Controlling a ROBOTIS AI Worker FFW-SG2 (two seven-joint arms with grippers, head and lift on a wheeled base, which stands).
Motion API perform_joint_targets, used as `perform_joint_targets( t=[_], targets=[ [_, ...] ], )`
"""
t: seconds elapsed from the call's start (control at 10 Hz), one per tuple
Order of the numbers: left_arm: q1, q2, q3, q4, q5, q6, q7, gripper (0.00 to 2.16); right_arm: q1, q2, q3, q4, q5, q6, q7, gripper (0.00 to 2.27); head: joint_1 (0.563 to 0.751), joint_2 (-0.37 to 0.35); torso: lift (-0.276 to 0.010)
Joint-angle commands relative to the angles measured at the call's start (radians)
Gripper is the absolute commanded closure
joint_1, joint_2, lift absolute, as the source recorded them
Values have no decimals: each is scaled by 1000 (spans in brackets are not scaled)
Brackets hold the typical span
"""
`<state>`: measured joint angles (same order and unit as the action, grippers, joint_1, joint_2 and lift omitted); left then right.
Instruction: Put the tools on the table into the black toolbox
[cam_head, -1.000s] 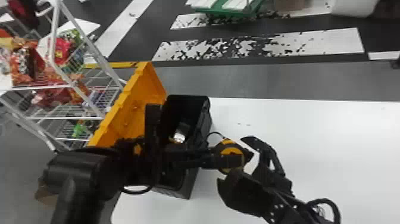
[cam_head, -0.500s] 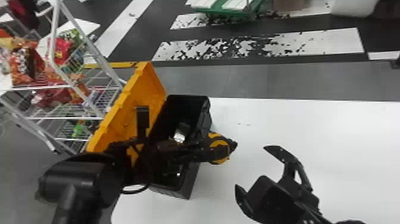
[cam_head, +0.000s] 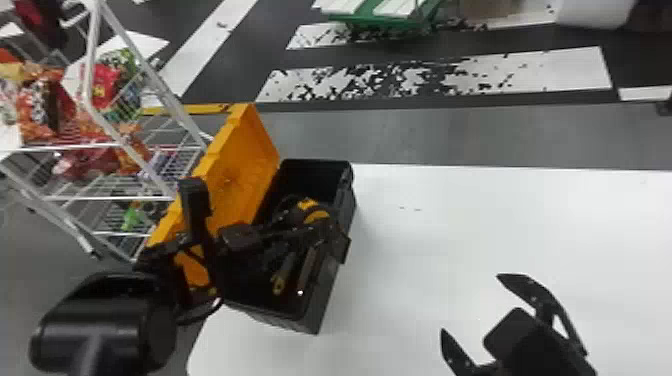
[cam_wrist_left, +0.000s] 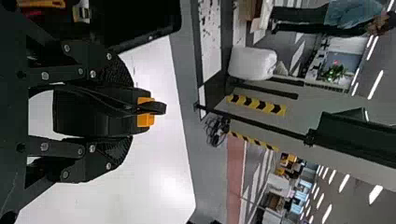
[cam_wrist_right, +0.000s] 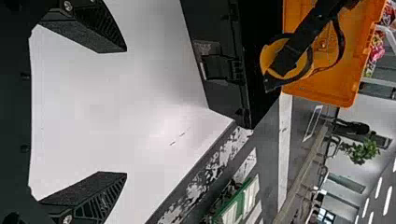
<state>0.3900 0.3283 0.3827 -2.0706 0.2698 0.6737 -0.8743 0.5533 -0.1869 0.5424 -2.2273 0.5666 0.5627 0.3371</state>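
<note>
Seen in the head view and taking the black toolbox (cam_head: 327, 295) as the clock's centre, its orange lid (cam_head: 245, 165) stands open toward ten o'clock. The left hand (cam_head: 300, 231) is over the box's mouth, its arm (cam_head: 100, 325) entering from eight o'clock. In the left wrist view the two fingers of the left hand (cam_wrist_left: 95, 112) are closed on either side of a black-and-yellow tool (cam_wrist_left: 145, 112) with a black strap (cam_wrist_left: 159, 108). That tool is above the box; its height over the rim is hard to tell.

Inside the box, toward seven o'clock, lies a yellow-ended tool (cam_head: 280, 284), with a long brownish piece (cam_head: 307, 270) beside it near six.

The right hand (cam_head: 474, 304) is spread wide and empty over the white surface (cam_head: 450, 230), at four o'clock from the box and well apart from it. A wire rack (cam_head: 92, 197) holding colourful packets (cam_head: 37, 107) stands at ten o'clock, beyond the lid.
</note>
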Motion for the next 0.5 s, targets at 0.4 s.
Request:
perform_joint_targets(
  t=[0.4],
  targets=[
    [61,-57,-41,152,-107,-469,304,2138,99,61,-323,29,-402,-250,22,80,695,350,-39]
  ],
)
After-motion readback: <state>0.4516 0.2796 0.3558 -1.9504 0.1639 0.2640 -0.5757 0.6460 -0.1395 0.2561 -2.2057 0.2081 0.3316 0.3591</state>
